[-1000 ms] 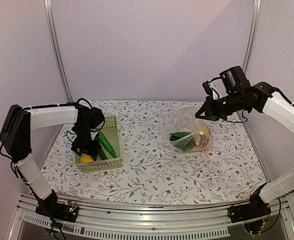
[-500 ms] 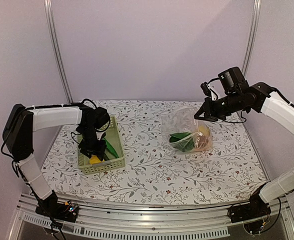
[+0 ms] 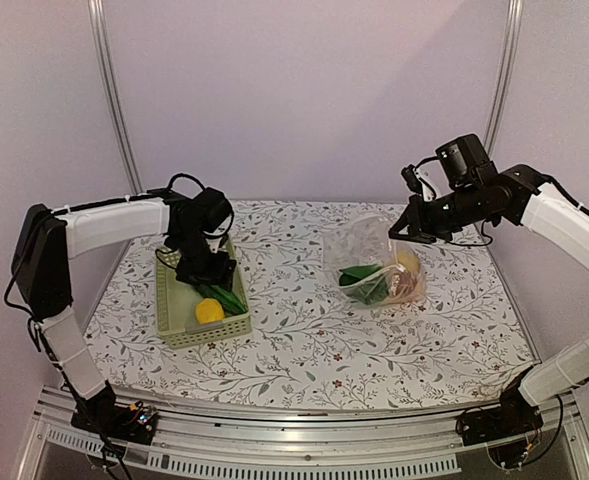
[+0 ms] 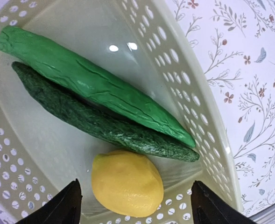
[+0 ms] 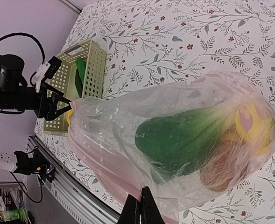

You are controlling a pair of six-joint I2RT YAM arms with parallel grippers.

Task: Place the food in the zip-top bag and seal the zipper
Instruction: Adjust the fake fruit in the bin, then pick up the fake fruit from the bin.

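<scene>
Table (image 3: 304, 340), covered with a floral-patterned cloth, carries two stations well apart: a pale green slotted basket (image 3: 164, 300) on the left and the zip-top bag (image 3: 349, 240) right of centre. Left arm (image 3: 114, 222) reaches in over the basket; right arm (image 3: 564, 225) reaches in from the right at the bag's upper edge. Zip-top bag stands bulged on the cloth, its upper part drawn up toward the right gripper (image 3: 406, 228), and it neither sits in the basket nor touches it. Through the clear film the right wrist view shows food inside: a dark green piece (image 5: 184, 140) in the middle, a reddish-brown piece (image 5: 221, 172) beneath it and a yellow piece (image 5: 254, 121) at the far end (outlines softened by the crinkled plastic). Basket holds the rest of the food: a light green cucumber (image 4: 95, 84) and a dark green cucumber (image 4: 100, 123) lying side by side and touching along their length, with a lemon (image 4: 127, 183) just beside the dark one, against the basket's perforated end wall. Zipper (image 5: 107, 170) shows as a pale pink strip along the bag's edge nearest the right gripper; whether it is pressed closed cannot be told. Right gripper's jaws are pressed together, pinching the bag's film at that edge. Left gripper (image 4: 135, 184) hangs above the lemon with jaws spread wide, gripping nothing.
</scene>
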